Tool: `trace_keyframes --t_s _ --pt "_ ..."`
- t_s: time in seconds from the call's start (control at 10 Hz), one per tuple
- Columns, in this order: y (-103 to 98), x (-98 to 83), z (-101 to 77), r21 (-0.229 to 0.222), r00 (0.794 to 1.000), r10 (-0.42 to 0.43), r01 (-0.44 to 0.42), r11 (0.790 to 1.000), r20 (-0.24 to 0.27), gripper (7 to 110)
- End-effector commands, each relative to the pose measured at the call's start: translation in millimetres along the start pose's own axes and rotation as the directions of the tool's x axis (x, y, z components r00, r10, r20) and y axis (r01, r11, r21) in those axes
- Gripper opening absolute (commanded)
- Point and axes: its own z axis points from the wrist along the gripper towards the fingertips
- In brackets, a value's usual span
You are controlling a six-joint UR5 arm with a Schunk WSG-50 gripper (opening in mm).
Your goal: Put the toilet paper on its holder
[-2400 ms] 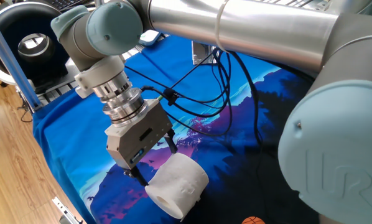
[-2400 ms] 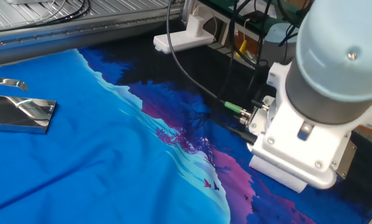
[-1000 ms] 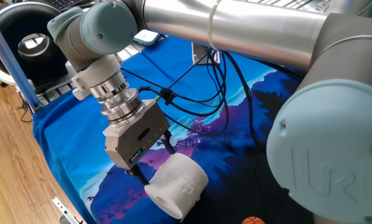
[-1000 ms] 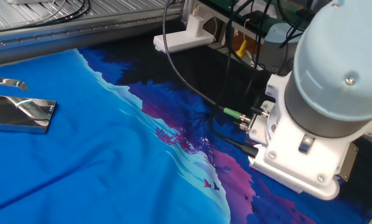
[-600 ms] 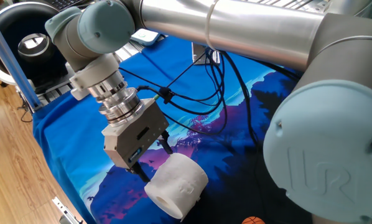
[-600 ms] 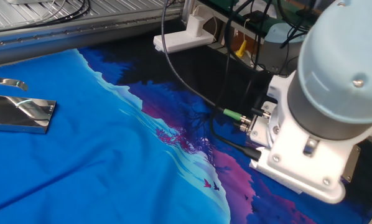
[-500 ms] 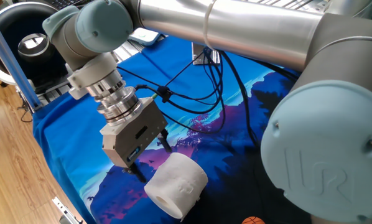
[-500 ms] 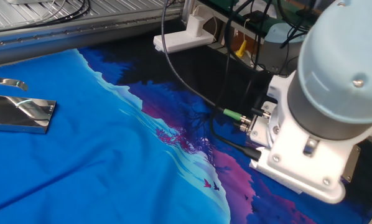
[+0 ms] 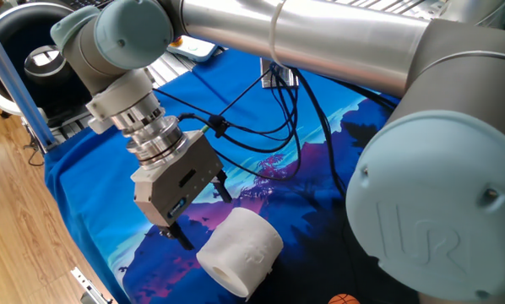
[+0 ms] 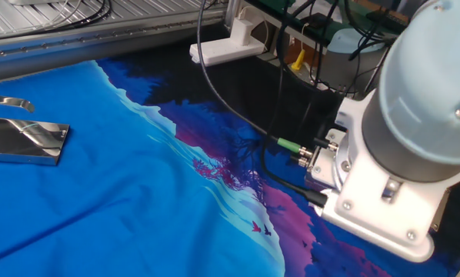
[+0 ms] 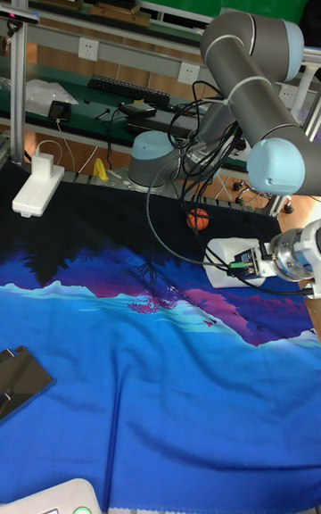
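1. The bench (image 10: 122,208) lies beneath the claw, draped in a blue and purple landscape-print cloth that spreads out on every side of it.
2. The arm's pale blue and silver joints rise above and behind the claw, filling much of both fixed views; black cables (image 9: 261,127) loop from the wrist just above the claw.
3. The claw (image 9: 200,211) hangs tilted over the cloth with its two dark fingers (image 9: 221,186) spread apart and nothing between them: released.
4. The toilet paper (image 9: 240,251) lies on its side on the cloth, just below and beside the claw's fingertips, its hollow core facing the camera; whether a finger touches it cannot be told.
5. The holder (image 10: 26,141), shiny silver with a flat base, sits well apart from the claw, at the far edge of the cloth.
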Motion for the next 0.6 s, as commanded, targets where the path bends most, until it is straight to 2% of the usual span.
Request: trace_keyframes --t_s 0.0,0.2,0.3,0.5 --pt "-1.6 -3.5 8.6 -0.006 1.000 0.004 -0.004 1.000 -0.008 110" --pt "-9.7 6.5 9.1 0.025 0.999 0.016 -0.015 1.000 -0.047 110" --pt "-11.6 7.5 8.7 0.031 0.998 0.022 -0.020 0.999 -0.051 110" --pt "-7.5 7.6 9.1 0.015 0.998 0.016 -0.016 1.000 -0.053 110"
